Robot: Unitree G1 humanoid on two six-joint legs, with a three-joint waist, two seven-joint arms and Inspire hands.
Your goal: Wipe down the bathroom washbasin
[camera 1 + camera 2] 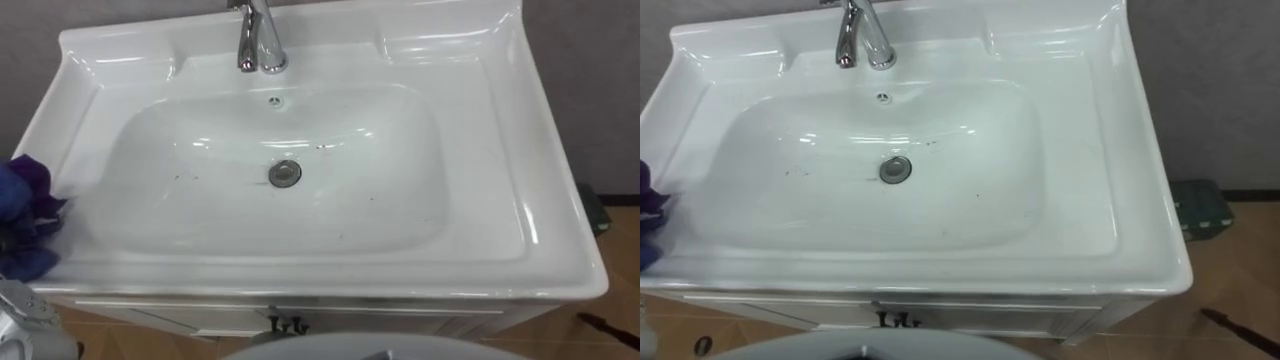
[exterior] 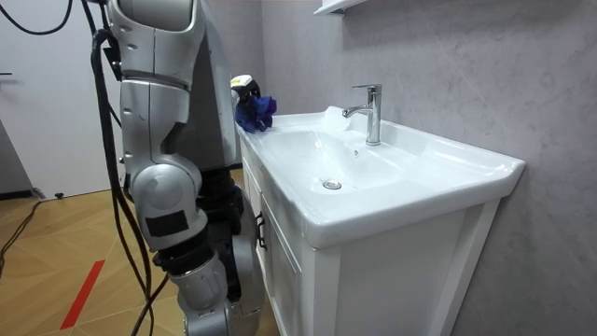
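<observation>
The bunched blue cloth (image 1: 25, 215), on the rim of the white ceramic basin (image 1: 520, 170) at the frame's far left, should be pressed flat and swept across the speckled bowl towards the round metal drain (image 1: 285, 173); the left hand (image 2: 244, 86) holds it, its fingers shut.

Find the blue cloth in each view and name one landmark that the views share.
Left eye view: the blue cloth is at the far left edge, on the basin's left rim.
Right eye view: a sliver of it at the left edge, cut off by the picture.
Room view: upper middle, at the basin's far end.
Shared landmark: the chrome tap at the basin's back.
</observation>
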